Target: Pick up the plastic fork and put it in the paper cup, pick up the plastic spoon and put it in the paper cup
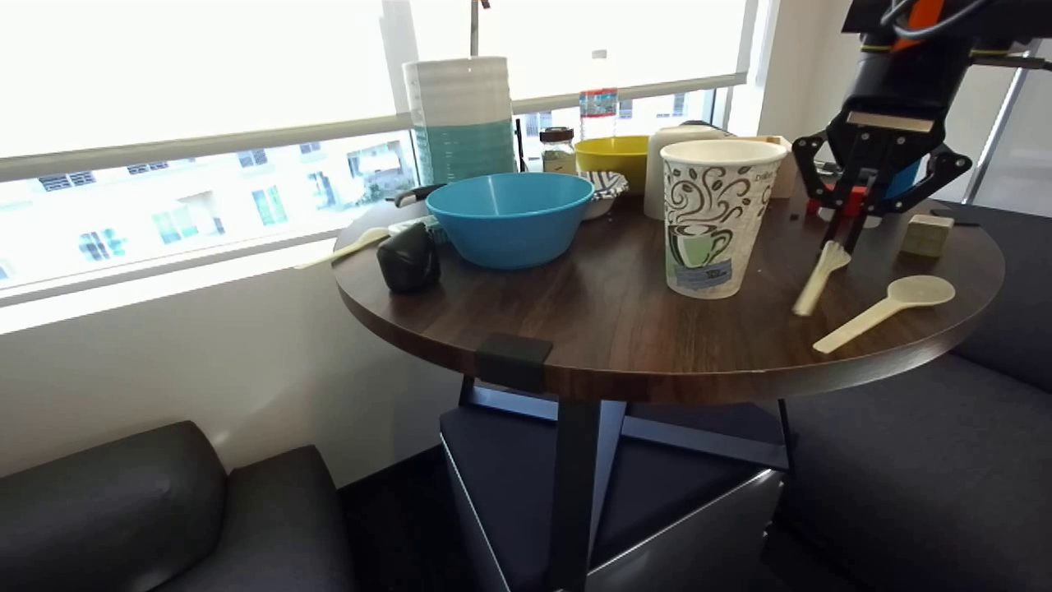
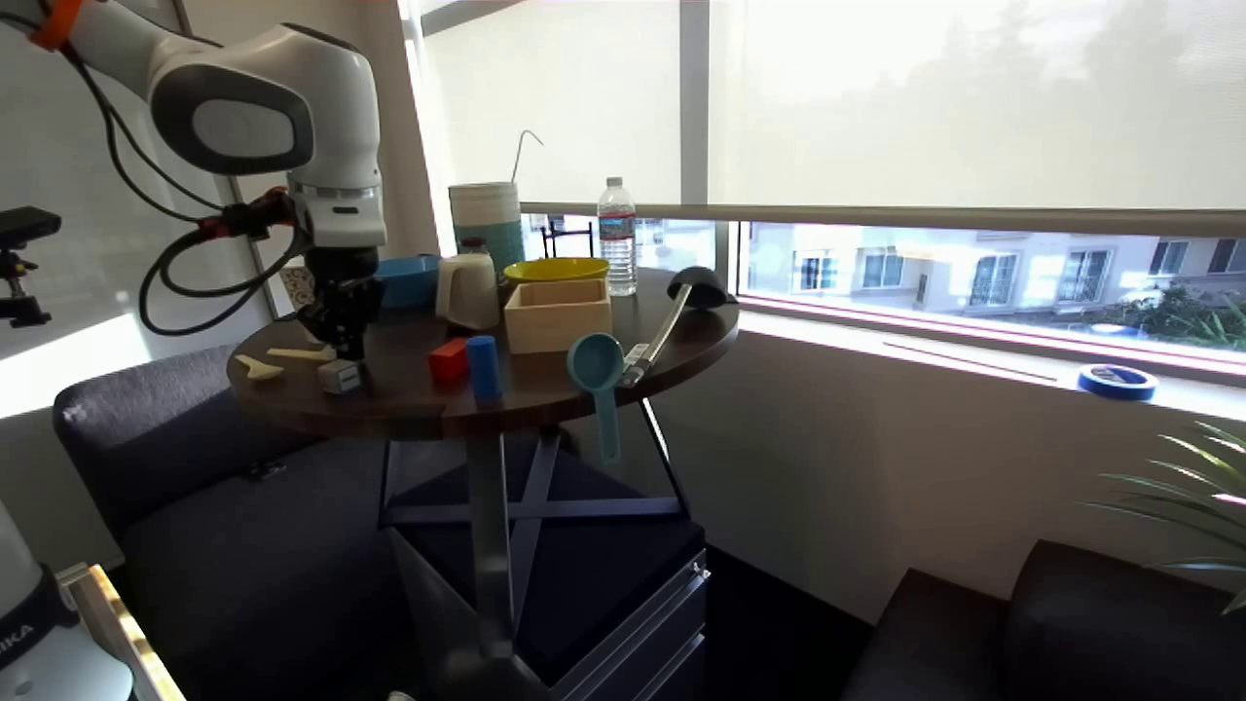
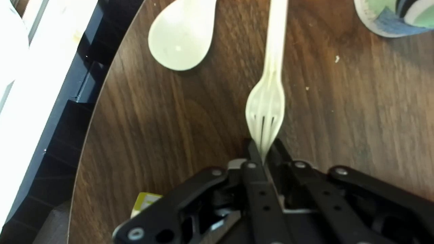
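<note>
The gripper (image 3: 265,151) pinches the fork (image 3: 272,76) by its tine tips, handle pointing away; in the wrist view, the cup (image 3: 393,17) stands to its right, apart.

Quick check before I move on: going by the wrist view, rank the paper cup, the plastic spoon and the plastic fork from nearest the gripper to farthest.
1. Plastic fork: tine ends pinched in the gripper, handle running up the picture.
2. Plastic spoon: upper left, bowl end toward the gripper.
3. Paper cup: upper right corner, only its lower part showing.
</note>
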You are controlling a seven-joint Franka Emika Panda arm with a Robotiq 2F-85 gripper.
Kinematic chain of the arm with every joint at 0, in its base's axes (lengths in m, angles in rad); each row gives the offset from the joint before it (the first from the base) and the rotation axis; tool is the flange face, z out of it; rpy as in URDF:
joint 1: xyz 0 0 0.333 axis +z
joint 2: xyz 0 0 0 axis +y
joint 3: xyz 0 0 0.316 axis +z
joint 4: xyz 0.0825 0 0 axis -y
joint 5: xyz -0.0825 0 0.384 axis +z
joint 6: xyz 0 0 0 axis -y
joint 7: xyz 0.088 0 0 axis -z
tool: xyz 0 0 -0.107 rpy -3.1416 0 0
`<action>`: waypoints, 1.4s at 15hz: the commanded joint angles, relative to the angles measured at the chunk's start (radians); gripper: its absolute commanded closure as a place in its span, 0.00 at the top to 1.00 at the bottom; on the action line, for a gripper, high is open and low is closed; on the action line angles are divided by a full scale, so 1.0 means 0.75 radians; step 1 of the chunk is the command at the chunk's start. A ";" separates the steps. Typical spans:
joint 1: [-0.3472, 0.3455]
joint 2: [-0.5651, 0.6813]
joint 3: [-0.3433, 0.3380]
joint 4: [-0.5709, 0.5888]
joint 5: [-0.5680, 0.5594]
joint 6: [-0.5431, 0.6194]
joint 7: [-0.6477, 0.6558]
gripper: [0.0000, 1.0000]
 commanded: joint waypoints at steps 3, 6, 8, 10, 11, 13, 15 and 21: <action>0.002 -0.042 -0.002 0.026 0.002 0.062 0.010 0.00; -0.009 -0.074 0.013 0.062 -0.034 0.043 0.028 0.00; -0.028 -0.106 0.033 0.078 -0.094 0.030 0.043 0.00; -0.058 -0.155 0.063 0.102 -0.194 0.004 0.076 0.00; -0.066 -0.179 0.074 0.117 -0.236 -0.011 0.088 0.00; -0.089 -0.228 0.109 0.151 -0.335 -0.041 0.127 0.00; -0.098 -0.259 0.136 0.192 -0.408 -0.078 0.145 0.00; -0.069 -0.323 0.252 0.273 -0.581 -0.002 0.130 0.00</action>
